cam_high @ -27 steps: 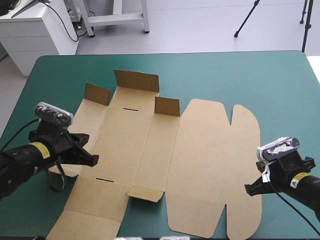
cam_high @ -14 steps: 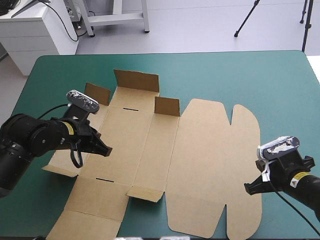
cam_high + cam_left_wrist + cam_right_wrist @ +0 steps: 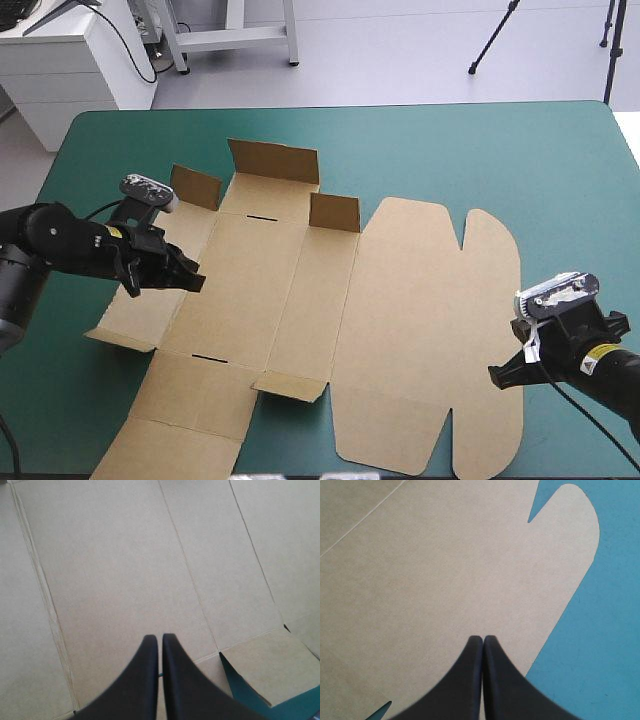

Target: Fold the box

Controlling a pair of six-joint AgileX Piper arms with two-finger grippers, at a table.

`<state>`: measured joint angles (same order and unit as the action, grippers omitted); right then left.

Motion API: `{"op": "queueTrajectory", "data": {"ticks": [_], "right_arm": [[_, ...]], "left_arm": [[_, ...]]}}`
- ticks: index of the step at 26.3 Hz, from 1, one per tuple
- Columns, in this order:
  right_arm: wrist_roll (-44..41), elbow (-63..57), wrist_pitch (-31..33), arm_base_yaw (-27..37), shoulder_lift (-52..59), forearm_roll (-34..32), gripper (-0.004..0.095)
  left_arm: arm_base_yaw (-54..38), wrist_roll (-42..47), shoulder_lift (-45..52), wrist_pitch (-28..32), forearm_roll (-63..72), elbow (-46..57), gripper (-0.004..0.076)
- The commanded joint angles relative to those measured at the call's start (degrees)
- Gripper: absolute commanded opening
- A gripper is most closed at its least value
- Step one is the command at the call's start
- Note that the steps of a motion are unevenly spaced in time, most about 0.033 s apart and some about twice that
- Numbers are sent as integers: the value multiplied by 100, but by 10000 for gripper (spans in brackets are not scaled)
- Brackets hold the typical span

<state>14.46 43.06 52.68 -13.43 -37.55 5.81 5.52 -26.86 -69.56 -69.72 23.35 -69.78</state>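
The brown box (image 3: 400, 320) lies as a cut sheet across the table, mostly flat. Three short flaps on its far side stand raised (image 3: 273, 160), and a small near flap (image 3: 290, 388) tilts up. My left gripper (image 3: 192, 283) is shut and hovers over the sheet's left panels, pointing toward the middle. In the left wrist view its tips (image 3: 160, 641) meet over bare board (image 3: 120, 570), with a small flap (image 3: 262, 665) beside them. My right gripper (image 3: 503, 378) is shut at the lid's right edge. In the right wrist view it (image 3: 483, 640) rests over the lid (image 3: 445, 570) near its rounded tab (image 3: 572, 525).
The teal-green cover (image 3: 480, 150) shows beyond the sheet's far side and to its right (image 3: 600, 655). The sheet's near-left flap (image 3: 170, 455) reaches the table's near edge. The outer left panel's corner (image 3: 105, 335) is slightly lifted off the cover.
My left arm swung in from the table's left over the sheet, then drew slightly farther and left. The sheet's outer left panel came into view. The right arm stayed still.
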Motion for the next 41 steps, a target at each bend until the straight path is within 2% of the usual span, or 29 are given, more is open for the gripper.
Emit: {"op": "queueTrajectory", "data": {"ticks": [1, 7, 13, 17, 19, 22, 24, 27, 34, 41], "right_arm": [[89, 150, -375, 39, -1, 43, -23], [107, 150, -492, 39, -1, 43, -23], [171, 150, -503, 39, -1, 43, -23], [238, 150, -503, 39, -1, 43, -23], [287, 150, -503, 39, -1, 84, -23], [287, 150, -533, 39, -1, 92, -23], [287, 150, -588, 39, -1, 127, -23], [348, 150, -671, 39, -1, 262, -23], [393, 150, -730, 39, -1, 402, -23], [457, 150, -743, 39, -1, 470, -23]], "left_arm": [[-763, -520, -154, -167, 948, -192, 16], [-1880, -895, -604, -397, 1578, -192, 16], [-2359, -980, -761, -412, 1553, -192, 16], [-2984, -1000, -958, -365, 1495, -192, 20], [-3377, -925, -1178, -333, 1791, -192, 78], [-3711, -987, -1535, -421, 2227, -192, 309], [-3711, -1047, -1689, -421, 2211, -192, 398], [-3711, -1084, -1944, -421, 2185, -192, 451], [-3711, -1205, -2509, -452, 1816, -192, 473], [-3711, -1300, -2832, -463, 1647, -192, 558]]}}
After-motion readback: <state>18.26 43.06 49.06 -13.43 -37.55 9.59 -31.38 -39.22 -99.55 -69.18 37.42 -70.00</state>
